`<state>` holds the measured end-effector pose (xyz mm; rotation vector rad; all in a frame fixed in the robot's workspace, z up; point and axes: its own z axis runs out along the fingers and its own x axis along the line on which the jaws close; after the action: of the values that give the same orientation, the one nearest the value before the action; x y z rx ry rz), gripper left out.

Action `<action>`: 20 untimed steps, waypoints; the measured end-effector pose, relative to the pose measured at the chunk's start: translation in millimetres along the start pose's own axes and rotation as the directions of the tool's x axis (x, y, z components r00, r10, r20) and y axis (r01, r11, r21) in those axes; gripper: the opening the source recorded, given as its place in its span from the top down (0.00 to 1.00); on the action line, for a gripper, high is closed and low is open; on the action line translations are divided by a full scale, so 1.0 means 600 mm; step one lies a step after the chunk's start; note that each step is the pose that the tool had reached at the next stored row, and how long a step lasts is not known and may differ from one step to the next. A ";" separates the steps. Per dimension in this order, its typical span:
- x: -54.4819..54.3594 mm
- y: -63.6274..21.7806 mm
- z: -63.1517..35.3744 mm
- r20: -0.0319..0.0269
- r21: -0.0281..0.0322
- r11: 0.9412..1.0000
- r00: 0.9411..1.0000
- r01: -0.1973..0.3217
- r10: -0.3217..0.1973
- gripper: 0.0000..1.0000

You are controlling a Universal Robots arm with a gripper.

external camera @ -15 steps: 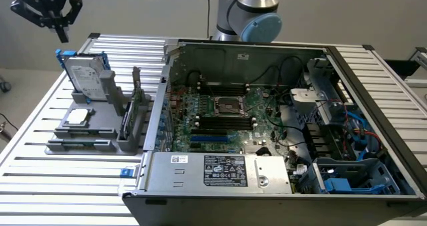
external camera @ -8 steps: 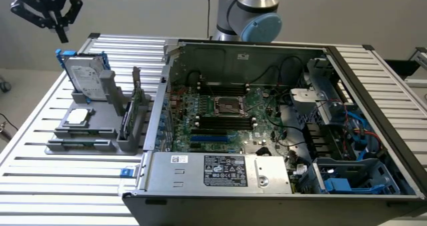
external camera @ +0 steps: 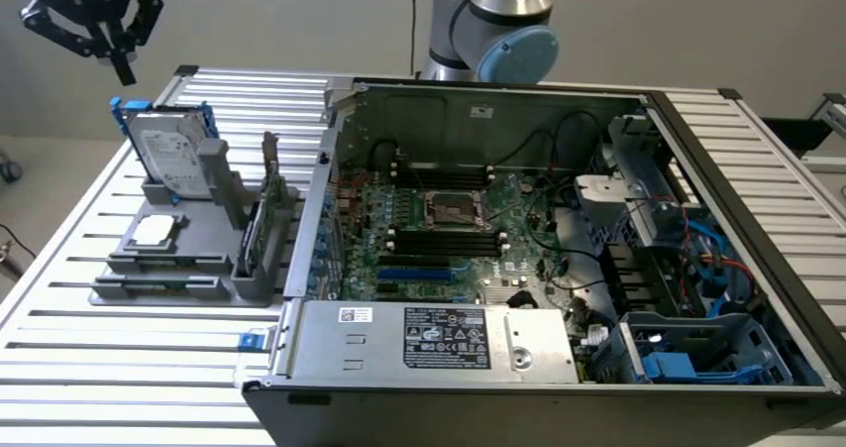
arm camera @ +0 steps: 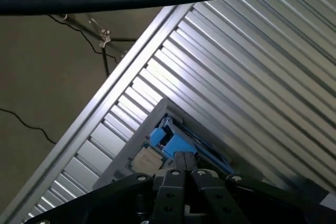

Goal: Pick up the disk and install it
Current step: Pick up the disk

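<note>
- Currently the black two-fingered pincer (external camera: 123, 68) hangs in the air above the far corner of the tabletop, at the exterior view's left. Its fingers are pressed together and grip nothing.
- In the wrist view, the two fingertips of the pincer (arm camera: 185, 157) meet with no gap between them.
- The flat silver-grey metal disk (external camera: 172, 155), with a white label and a blue plastic carrier frame, stands on edge in a grey plastic fixture (external camera: 198, 269). It is below the pincer and well apart from it.
- The wrist view shows the blue frame of the disk (arm camera: 172, 144) just beyond the fingertips.
- The fixture rests on the ribbed aluminium tabletop (external camera: 79, 348), beside the open grey computer case (external camera: 502, 115).
</note>
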<state>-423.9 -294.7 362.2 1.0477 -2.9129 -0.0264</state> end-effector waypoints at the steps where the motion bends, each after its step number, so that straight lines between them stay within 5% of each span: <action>1: 0.000 0.000 0.000 -0.001 0.001 1.000 1.000 0.018 -0.018 0.89; 6: 0.000 0.000 0.000 -0.004 0.004 0.994 0.994 0.109 -0.109 0.89; 11: 0.000 0.000 0.000 -0.007 0.007 0.980 0.980 0.199 -0.199 0.89; 16: 0.000 0.000 0.000 -0.011 0.009 0.958 0.958 0.287 -0.287 0.89; 20: 0.000 0.000 0.000 -0.014 0.011 0.935 0.935 0.355 -0.355 0.89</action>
<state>-423.9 -294.7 362.2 1.5558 -2.6737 -0.0131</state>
